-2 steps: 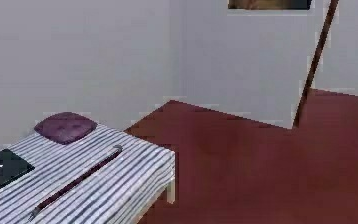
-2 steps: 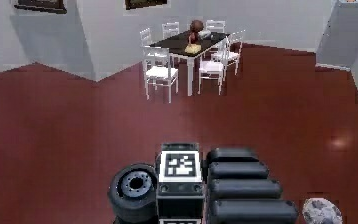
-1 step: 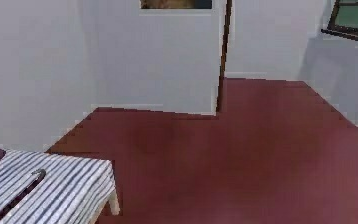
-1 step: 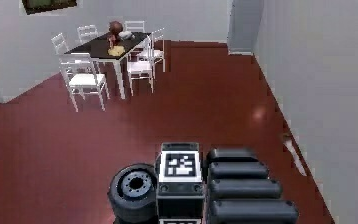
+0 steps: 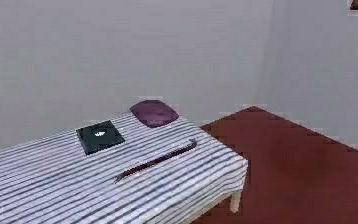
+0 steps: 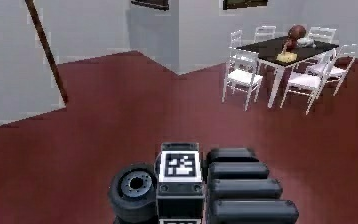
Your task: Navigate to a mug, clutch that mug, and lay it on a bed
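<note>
The bed point(image 5: 187, 180) ahead of me wears white cloth with thin grey-blue stripes. At its far end is a purple pillow point(image 5: 154, 112); left of that, a black slab point(image 5: 100, 137) with a pale mark. A dark stick point(image 5: 157, 160) crosses the stripes. The floor point(image 5: 307, 170) is deep red, the walls point(image 5: 107, 50) pale grey. Far right at my side, white chairs point(image 6: 242, 78) ring a black table point(image 6: 272, 47). My arm point(image 6: 242, 188) is black, its tag point(image 6: 180, 163) white with black marks.

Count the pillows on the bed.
1. The purple pillow lies at the bed's far end near the wall, right of a flat black thing. The bed runs past the picture's left edge, so more may be hidden.
</note>
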